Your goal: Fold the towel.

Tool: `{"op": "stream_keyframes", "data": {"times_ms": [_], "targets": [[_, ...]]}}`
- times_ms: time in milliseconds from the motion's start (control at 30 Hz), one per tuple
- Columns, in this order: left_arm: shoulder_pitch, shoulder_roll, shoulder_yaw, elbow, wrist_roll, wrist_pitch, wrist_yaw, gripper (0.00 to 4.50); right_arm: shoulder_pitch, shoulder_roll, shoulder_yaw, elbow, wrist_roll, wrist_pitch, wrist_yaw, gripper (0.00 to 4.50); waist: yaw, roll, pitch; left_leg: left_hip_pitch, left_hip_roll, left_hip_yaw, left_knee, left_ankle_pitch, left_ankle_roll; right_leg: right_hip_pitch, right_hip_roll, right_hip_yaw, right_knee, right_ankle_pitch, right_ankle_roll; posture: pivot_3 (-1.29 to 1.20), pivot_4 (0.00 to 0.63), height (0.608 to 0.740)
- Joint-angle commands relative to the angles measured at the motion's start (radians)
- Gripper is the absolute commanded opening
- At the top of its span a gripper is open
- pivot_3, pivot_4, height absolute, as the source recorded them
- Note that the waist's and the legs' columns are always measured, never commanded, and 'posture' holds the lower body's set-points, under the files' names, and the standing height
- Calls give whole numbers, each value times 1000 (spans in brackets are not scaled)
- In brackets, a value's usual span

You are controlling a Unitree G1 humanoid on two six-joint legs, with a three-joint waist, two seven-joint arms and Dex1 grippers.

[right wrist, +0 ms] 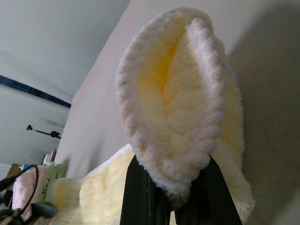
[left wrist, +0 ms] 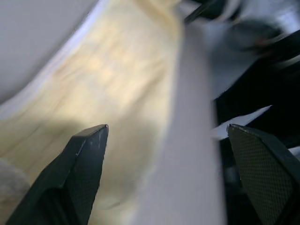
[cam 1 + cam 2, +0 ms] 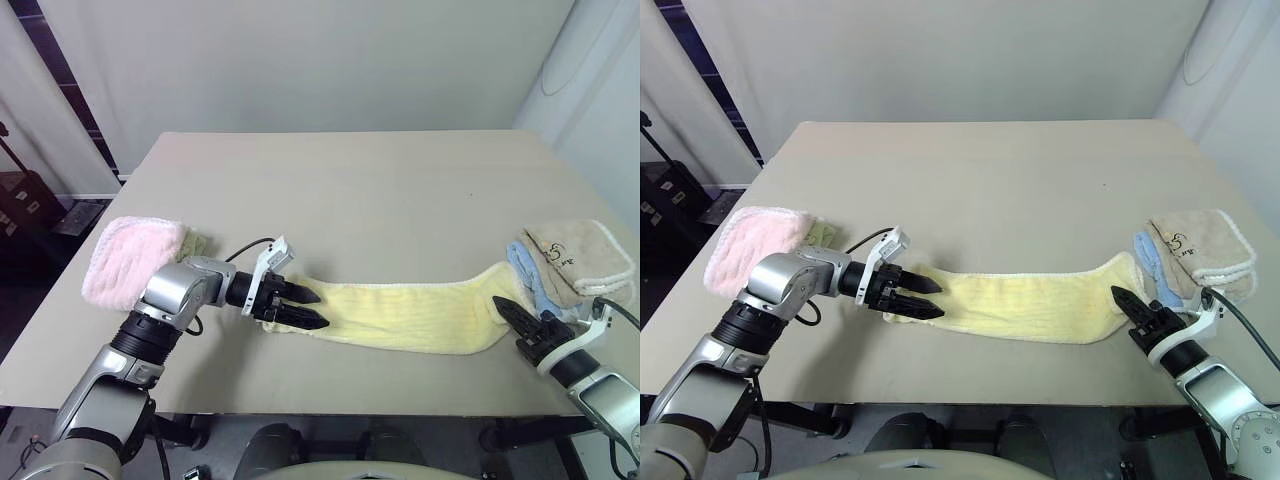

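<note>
Towel (image 3: 410, 315) R end bunched at right gripper (image 3: 507, 312) tips.

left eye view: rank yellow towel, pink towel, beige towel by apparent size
1. Yellow towel, the long strip between the grippers.
2. Pink towel and beige towel: close in apparent size, pink perhaps slightly larger. The left arm partly hides the pink one, so I won't rank them.
</note>
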Motion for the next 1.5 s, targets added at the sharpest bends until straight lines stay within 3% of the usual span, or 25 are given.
{"op": "stream_keyframes", "data": {"times_ms": [33, 233, 333, 467, 633, 767, 1067, 1267, 1500], "targets": [[-9, 52, 11, -55, 37, -15, 10, 4264, 1, -8, -20, -28, 5, -4, 5, 29, 1, 0, 0, -1, 0, 0, 0, 0, 0, -1, 0, 0, 0, 0, 0, 0, 0, 740], [99, 257, 16, 13, 91, -162, -163, 4264, 23, -2, -18, -37, -6, -10, 0, 29, -7, 1, -1, -1, 1, 0, -1, 0, 0, -2, 1, 0, 1, 0, 0, 0, 0, 740], [121, 307, 21, -32, 86, -119, -172, 4264, 19, -1, -19, -31, -12, -13, 3, 29, 2, 1, 0, -1, 1, 0, -1, 0, 0, -3, 0, 0, 0, -2, -3, 0, 0, 740], [136, 290, 54, -105, 70, -75, -101, 4264, 15, 0, -22, -25, -17, -14, 4, 29, 4, 1, 0, -1, -1, 0, 0, -1, -1, -5, -4, 1, -3, -2, -4, 0, 0, 740], [75, 138, 128, -142, -39, 49, -5, 4264, 15, -1, -27, -29, -15, -14, 13, 29, 4, 1, 0, -2, -1, 0, 0, 0, 0, -1, -4, 1, -1, -1, -1, 0, 0, 740], [34, 79, 142, -122, -76, 88, 0, 4264, 18, -11, -39, -40, -1, -7, 10, 29, -4, 1, 0, -1, 0, 0, 0, 0, 0, -1, -1, 1, 0, 0, 0, 0, 0, 740], [17, 197, 149, 70, 1, -35, -97, 4264, 47, -42, -79, -109, 71, 8, 16, 29, -4, 1, 0, 0, 1, 0, 0, 0, 0, -1, 2, 2, 1, 0, 0, 0, 0, 740], [21, 314, 176, 316, 70, -244, -250, 4264, 40, -72, -62, -138, 105, 18, 18, 29, -2, 0, 0, 0, 1, 0, 0, 0, 0, -2, 1, 2, 0, 0, -1, 0, 0, 740], [-50, 218, 269, 433, 31, -326, -290, 4264, 4, -93, -20, -166, 131, 34, 10, 29, 7, -2, 0, -1, 0, 0, 0, 0, 0, -6, -2, 2, -1, -1, -3, 0, 0, 740]]}}
